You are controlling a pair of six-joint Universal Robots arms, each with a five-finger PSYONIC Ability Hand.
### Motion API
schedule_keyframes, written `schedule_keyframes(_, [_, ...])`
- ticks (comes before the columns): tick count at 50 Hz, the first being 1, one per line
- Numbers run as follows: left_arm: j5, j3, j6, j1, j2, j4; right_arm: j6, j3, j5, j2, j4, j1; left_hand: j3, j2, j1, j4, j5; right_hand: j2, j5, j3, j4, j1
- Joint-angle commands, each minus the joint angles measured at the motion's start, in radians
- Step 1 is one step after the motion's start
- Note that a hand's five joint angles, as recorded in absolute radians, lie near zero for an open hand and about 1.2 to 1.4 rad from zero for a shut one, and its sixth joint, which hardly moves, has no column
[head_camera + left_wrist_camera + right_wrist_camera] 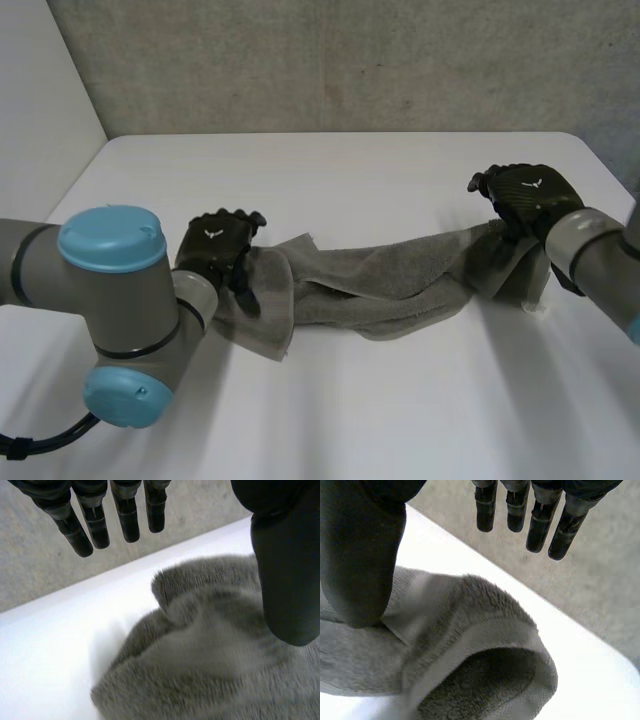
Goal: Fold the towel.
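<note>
Well, the towel [390, 285] lay bunched in a long rope across the middle of the table [350, 170], 1 end toward the left edge, the other near the right edge. My left hand [215, 245] sat on the left end, fingers [95, 525] straight and clear of the cloth, thumb over the pile, gripping nothing. My right hand [525, 195] was at the right end, fingers [540, 525] likewise straight, thumb above the cloth, unclenched too. I judged the step was to pinch each end at a corner, not mid-bunch, then draw apart evenly so the cloth flattened before folding. Count: 1 towel, 2 hands, 1 table.
</note>
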Motion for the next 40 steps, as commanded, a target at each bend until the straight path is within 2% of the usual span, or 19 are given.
schedule_keyframes(1, [0.004,0.005,-0.002,-0.007,0.037,-0.004,-0.036,0.280,-0.066,-0.172,-0.196,0.015,-0.029,-0.040,-0.045,-0.043,-0.192,0.017,0.044,0.024,0.020,0.021])
schedule_keyframes(3, [0.004,0.007,-0.002,-0.013,0.039,-0.004,-0.075,0.330,-0.085,-0.189,-0.232,0.015,-0.030,-0.040,-0.045,-0.043,-0.192,0.020,0.047,0.027,0.023,0.024])
schedule_keyframes(5, [0.006,0.005,-0.003,-0.016,0.037,-0.004,-0.185,0.406,-0.118,-0.197,-0.288,0.009,-0.030,-0.040,-0.045,-0.043,-0.192,0.023,0.050,0.030,0.026,0.027])
schedule_keyframes(9, [0.004,0.014,-0.011,-0.027,0.023,-0.004,-0.297,0.447,-0.134,-0.186,-0.315,-0.002,-0.032,-0.043,-0.048,-0.046,-0.195,0.023,0.050,0.030,0.026,0.027])
schedule_keyframes(11, [0.005,0.019,-0.016,-0.033,0.016,0.000,-0.403,0.463,-0.140,-0.150,-0.327,-0.031,-0.032,-0.043,-0.048,-0.046,-0.195,0.020,0.047,0.027,0.023,0.024])
schedule_keyframes(17, [-0.001,0.077,-0.033,-0.066,-0.057,-0.004,-0.565,0.461,-0.201,-0.045,-0.380,-0.105,-0.030,-0.040,-0.045,-0.043,-0.192,0.020,0.047,0.027,0.023,0.024])
schedule_keyframes(24, [-0.007,0.194,-0.069,-0.083,-0.168,-0.032,-0.613,0.436,-0.255,0.025,-0.505,-0.142,-0.021,-0.031,-0.036,-0.034,-0.183,0.050,0.076,0.057,0.052,0.054])
schedule_keyframes(31, [-0.076,0.292,-0.106,-0.083,-0.236,-0.078,-0.616,0.392,-0.261,0.102,-0.652,-0.137,-0.021,-0.031,-0.036,-0.034,-0.183,0.305,0.331,0.312,0.307,0.309])
schedule_keyframes(35, [-0.122,0.343,-0.120,-0.083,-0.262,-0.086,-0.598,0.373,-0.263,0.122,-0.683,-0.131,-0.015,-0.026,-0.030,-0.028,-0.178,0.431,0.458,0.438,0.434,0.435])
schedule_keyframes(40, [-0.126,0.361,-0.122,-0.082,-0.271,-0.087,-0.595,0.345,-0.261,0.151,-0.687,-0.126,0.000,-0.011,-0.016,-0.014,-0.163,0.525,0.552,0.532,0.528,0.529])
